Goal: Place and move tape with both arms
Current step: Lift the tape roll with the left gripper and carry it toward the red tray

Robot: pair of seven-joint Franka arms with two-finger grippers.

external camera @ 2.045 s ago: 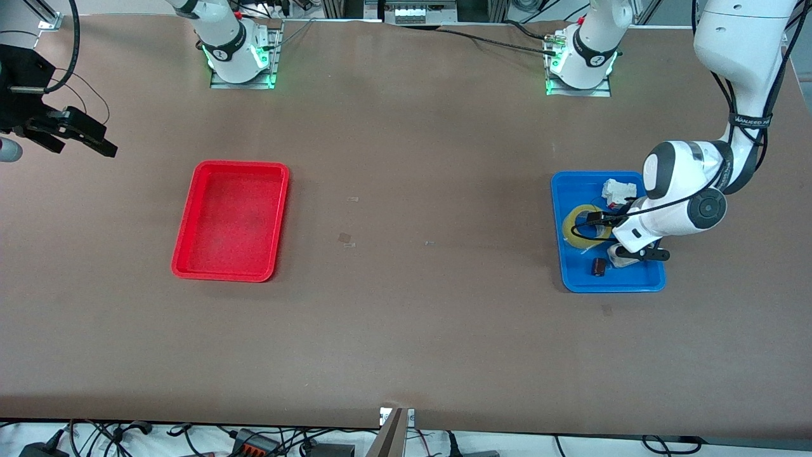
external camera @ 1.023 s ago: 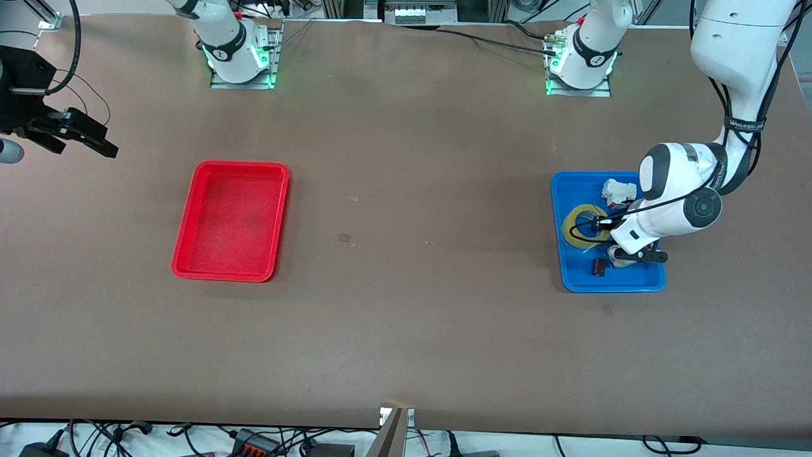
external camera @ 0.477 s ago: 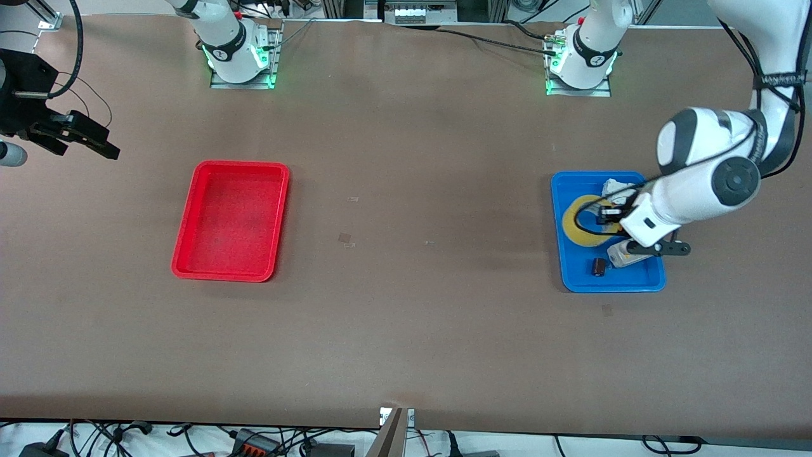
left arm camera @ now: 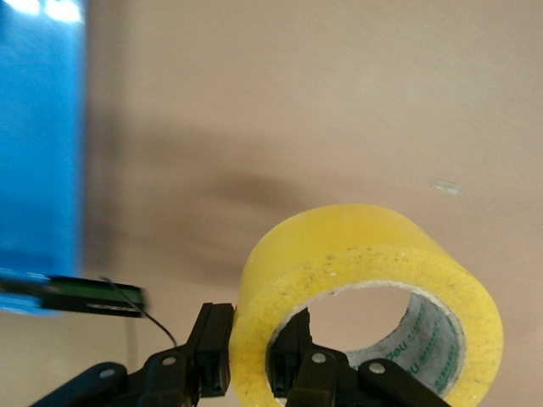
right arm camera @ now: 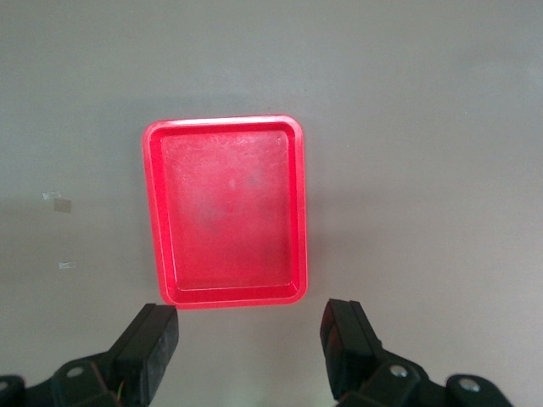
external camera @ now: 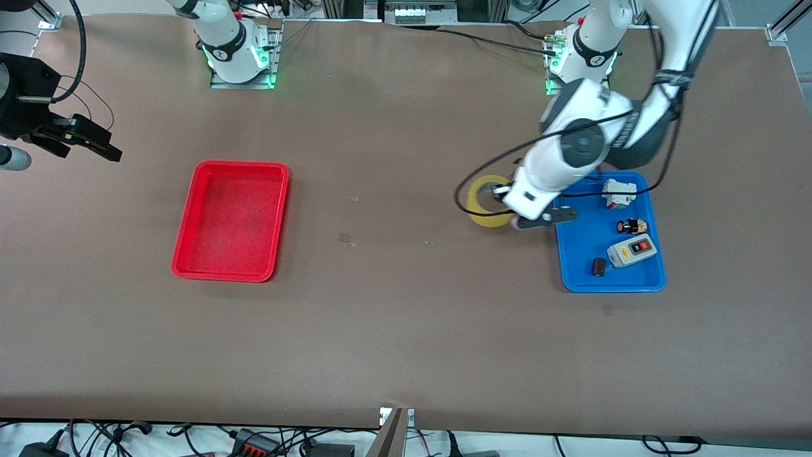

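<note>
Tape [external camera: 487,202] held by left gripper [left arm camera: 251,366], fingers pinching one wall of the roll, over bare table [external camera: 393,304] just beside blue tray [external camera: 574,279]. Right gripper [right arm camera: 251,341] waits, fingers wide, at frame's upper left. Grip looks shallow, probably; roll could swing or slip out.

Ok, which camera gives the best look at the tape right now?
The left wrist view: the tape fills its lower right part, its wall pinched between the left gripper fingers. The front view shows it small, partly covered by the arm, over bare table beside the blue tray. The right wrist view misses it.
</note>
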